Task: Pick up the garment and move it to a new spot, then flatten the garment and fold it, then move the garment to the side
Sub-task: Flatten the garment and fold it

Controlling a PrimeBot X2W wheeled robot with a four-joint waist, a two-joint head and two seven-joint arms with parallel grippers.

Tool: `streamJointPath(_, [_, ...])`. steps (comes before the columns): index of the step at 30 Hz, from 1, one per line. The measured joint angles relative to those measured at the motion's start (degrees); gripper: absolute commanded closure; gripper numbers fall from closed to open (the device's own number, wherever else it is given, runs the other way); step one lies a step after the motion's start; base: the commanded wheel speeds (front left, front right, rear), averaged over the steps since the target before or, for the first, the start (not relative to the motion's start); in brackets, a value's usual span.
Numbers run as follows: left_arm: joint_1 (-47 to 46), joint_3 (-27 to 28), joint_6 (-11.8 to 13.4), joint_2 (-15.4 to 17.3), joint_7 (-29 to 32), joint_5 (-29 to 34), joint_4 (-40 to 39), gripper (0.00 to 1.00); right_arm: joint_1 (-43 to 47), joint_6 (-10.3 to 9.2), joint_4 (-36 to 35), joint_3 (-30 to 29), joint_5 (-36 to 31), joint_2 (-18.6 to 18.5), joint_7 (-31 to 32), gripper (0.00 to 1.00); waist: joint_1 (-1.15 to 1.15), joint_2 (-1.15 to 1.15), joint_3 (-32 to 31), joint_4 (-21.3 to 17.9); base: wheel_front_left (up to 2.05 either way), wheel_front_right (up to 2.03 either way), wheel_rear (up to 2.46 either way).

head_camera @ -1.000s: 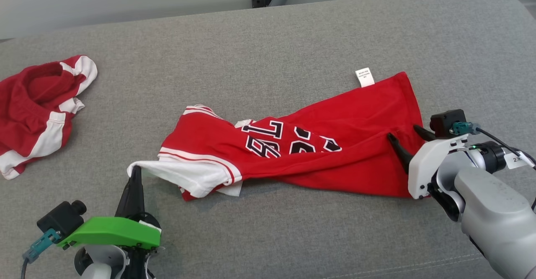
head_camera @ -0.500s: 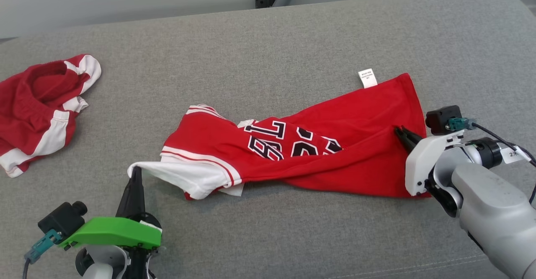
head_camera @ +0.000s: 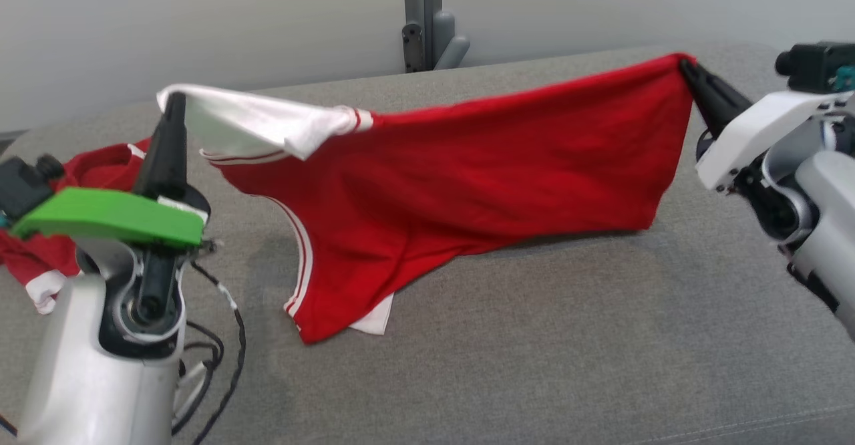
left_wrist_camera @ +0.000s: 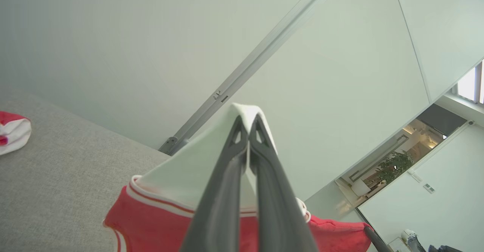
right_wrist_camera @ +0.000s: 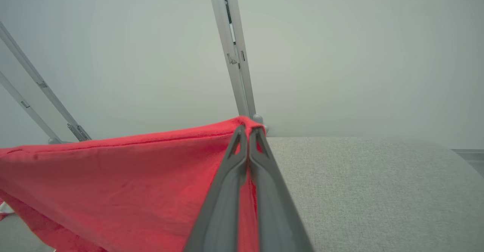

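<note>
The red basketball jersey [head_camera: 454, 184] hangs stretched across the middle of the head view, held up by two corners above the grey upholstered surface [head_camera: 534, 351]. Its top edge runs in a fairly taut line from upper left to upper right, while its lower part droops and rests on the fabric at centre-left, a bit of white cloth poking out under the bottom tip. The left gripper [head_camera: 175, 99], on the arm with the green cover at the left of the frame, has its two dark fingers pressed together on the white sleeve end of the jersey; the left wrist view shows the tips squeezed tight with the white cloth folded over them and the red body with its striped trim hanging below. The right gripper [head_camera: 687, 65], at the upper right, is likewise pinched shut on the red corner, and in the right wrist view a small fold of red cloth sits clamped between its tips. A crumpled red and white garment [head_camera: 30, 264] lies at the far left edge, partly hidden behind the left arm. A grey metal post [head_camera: 422, 4] stands at top centre against the pale wall, and black cables [head_camera: 227, 358] loop beside the left arm at lower left
</note>
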Motion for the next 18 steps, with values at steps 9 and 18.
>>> streamJointPath(9, [-15.9, 0.2, 3.8, 2.0, 6.9, -1.5, -5.0, 1.00, -8.0, 0.00, -10.9, -5.0, 7.4, -7.5, 3.4, 1.00, 0.00, 0.00, -5.5, -1.0, 0.00, 0.00, 0.00])
streamJointPath(18, [-26.4, -1.2, 5.6, 5.3, 10.7, 1.5, -6.8, 1.00, -13.2, 0.00, -14.7, -7.7, 7.6, -12.1, 6.9, 1.00, 0.00, 0.00, -8.5, -1.9, 0.00, 0.00, 0.00])
